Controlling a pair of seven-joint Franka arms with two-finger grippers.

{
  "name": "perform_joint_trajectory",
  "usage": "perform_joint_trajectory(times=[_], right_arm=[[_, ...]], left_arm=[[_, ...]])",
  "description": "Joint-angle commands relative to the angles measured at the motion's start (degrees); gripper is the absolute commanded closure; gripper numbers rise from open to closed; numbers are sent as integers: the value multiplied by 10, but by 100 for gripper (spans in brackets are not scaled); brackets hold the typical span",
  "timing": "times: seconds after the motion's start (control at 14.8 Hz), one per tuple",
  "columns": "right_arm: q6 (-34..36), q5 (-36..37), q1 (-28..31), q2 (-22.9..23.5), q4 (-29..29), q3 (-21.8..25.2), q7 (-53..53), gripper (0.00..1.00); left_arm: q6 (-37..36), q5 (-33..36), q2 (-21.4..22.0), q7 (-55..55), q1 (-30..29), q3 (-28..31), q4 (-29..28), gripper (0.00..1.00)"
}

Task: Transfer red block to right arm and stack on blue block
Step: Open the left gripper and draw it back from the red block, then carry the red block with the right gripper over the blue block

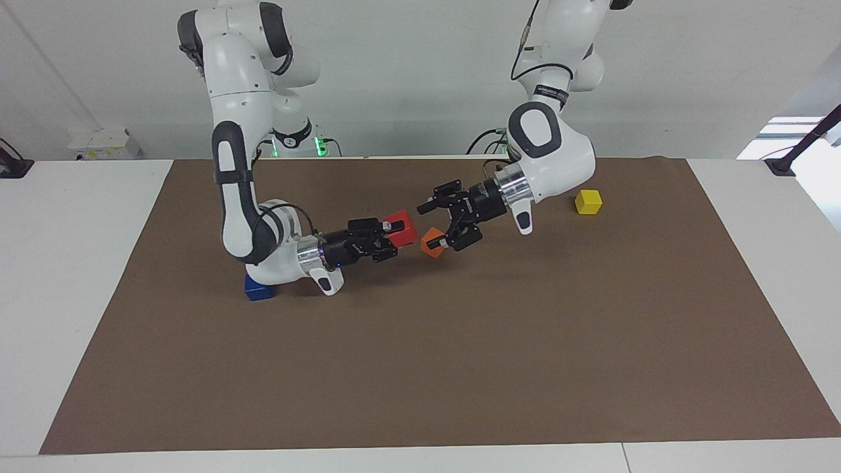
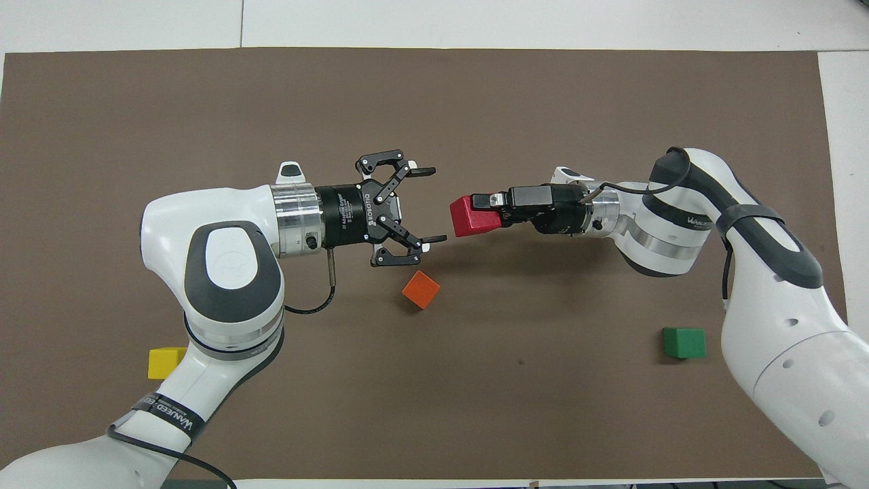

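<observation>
My right gripper (image 1: 395, 232) is shut on the red block (image 1: 402, 227) and holds it in the air over the middle of the brown mat; both also show in the overhead view, the gripper (image 2: 486, 210) and the block (image 2: 470, 217). My left gripper (image 1: 432, 226) is open and empty, a short gap from the red block and facing it, over the orange cube; it also shows in the overhead view (image 2: 435, 204). The blue block (image 1: 258, 289) sits on the mat under the right arm's wrist, partly covered. It is hidden in the overhead view.
An orange cube (image 1: 431, 243) (image 2: 421, 289) lies on the mat below the two grippers. A yellow cube (image 1: 588, 202) (image 2: 163, 362) sits toward the left arm's end, near the robots. A green cube (image 2: 684, 342) sits near the right arm's base.
</observation>
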State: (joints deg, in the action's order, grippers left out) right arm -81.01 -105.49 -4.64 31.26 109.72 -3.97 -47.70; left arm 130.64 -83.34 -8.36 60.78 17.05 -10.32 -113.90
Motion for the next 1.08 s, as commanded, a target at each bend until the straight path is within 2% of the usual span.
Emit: perform_joint_trajectory(times=[0.0, 0.34, 0.61, 0.81, 1.01], right_arm=[[-15, -9, 2, -17, 16, -4, 12, 100], [-24, -9, 2, -20, 16, -3, 20, 100], [-100, 12, 9, -87, 17, -1, 126, 100], [-183, 66, 7, -132, 8, 0, 202, 100], [-273, 184, 7, -184, -13, 0, 306, 100]], left_arm=[[-48, 39, 10, -35, -41, -1, -11, 0], [-102, 145, 12, -81, -94, -1, -16, 0], [-136, 231, 11, -116, -124, -2, -9, 0], [-170, 294, 5, -138, -157, -2, 11, 0], [-224, 378, -6, -173, -200, -2, 52, 0]])
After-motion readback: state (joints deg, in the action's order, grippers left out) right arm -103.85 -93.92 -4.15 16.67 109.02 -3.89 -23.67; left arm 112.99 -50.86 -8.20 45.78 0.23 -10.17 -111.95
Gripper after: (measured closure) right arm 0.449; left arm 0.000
